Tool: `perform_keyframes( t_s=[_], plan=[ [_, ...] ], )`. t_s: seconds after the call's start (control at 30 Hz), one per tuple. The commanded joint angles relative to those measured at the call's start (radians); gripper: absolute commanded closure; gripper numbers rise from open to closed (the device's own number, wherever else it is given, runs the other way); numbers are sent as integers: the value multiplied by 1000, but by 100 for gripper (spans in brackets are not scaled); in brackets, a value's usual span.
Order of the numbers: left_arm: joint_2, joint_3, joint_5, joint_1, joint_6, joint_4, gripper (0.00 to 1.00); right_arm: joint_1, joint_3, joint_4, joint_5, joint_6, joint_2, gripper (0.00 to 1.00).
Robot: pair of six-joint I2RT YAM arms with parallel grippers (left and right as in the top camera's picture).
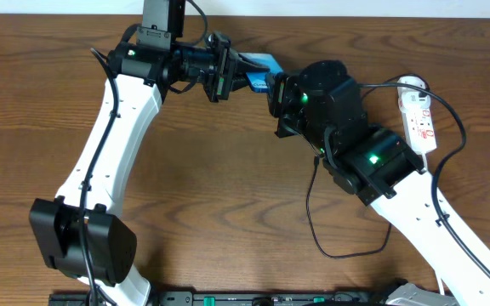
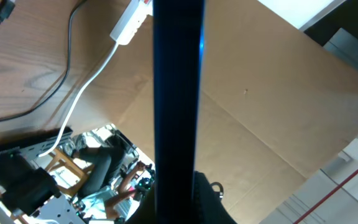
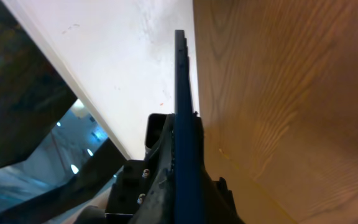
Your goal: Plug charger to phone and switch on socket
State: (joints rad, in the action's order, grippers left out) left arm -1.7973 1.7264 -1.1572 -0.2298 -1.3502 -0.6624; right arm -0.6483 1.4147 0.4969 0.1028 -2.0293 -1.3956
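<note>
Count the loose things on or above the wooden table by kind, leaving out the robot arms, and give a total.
Slim blue-screened smartphone: 1
White elongated power strip with red marks: 1
Long thin black cable: 1
Total: 3

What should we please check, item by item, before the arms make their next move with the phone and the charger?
1. Phone off the table and between the two tools: ok; it shows blue between the left tool and the right tool in the overhead view.
2. Which tool actually clamps the phone: the left tool.
3. Connector tip seated in the phone: cannot tell; the arms hide the port.
4. Charger cable free of snags: ok; it loops loosely on the table.
5. Power strip within view and unobstructed: ok, on the table to the right.
6. Switch position on the power strip: cannot tell.
</note>
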Motion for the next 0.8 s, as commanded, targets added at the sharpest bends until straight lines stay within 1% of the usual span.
perform_keyframes(
  t_s=[0.0, 0.03, 0.07, 0.1, 0.13, 0.23, 0.3, 0.4, 0.5, 0.53, 0.63, 0.77],
  plan=[
    [30, 11, -10, 2, 6, -5, 93, 0, 16, -8, -7, 67, 31, 67],
    [30, 11, -10, 2, 6, -5, 93, 0, 16, -8, -6, 76, 31, 51],
    [30, 11, -10, 2, 6, -5, 92, 0, 16, -8, -3, 87, 31, 39],
    [30, 11, -9, 2, 6, -5, 92, 0, 16, -9, 2, 104, 31, 31],
    [30, 11, -9, 2, 7, -5, 93, 0, 16, -11, 10, 131, 31, 23],
    [30, 11, 16, 5, 53, -4, 93, 0, 16, -36, 46, 251, 31, 9],
    [30, 11, 68, 5, 118, -5, 93, 2, 16, -60, 52, 338, 35, 5],
    [30, 11, 137, 6, 233, -5, 92, 14, 16, -90, 52, 487, 50, 2],
    [30, 11, 214, 6, 362, -6, 93, 49, 16, -70, 59, 647, 72, 1],
    [30, 11, 237, 6, 417, -9, 93, 69, 16, -48, 64, 692, 80, 1],
    [30, 11, 320, 6, 550, -54, 93, 142, 16, 43, 67, 759, 97, 1],
    [30, 11, 526, 6, 628, -171, 93, 246, 14, 197, 67, 879, 96, 1]
  ],
)
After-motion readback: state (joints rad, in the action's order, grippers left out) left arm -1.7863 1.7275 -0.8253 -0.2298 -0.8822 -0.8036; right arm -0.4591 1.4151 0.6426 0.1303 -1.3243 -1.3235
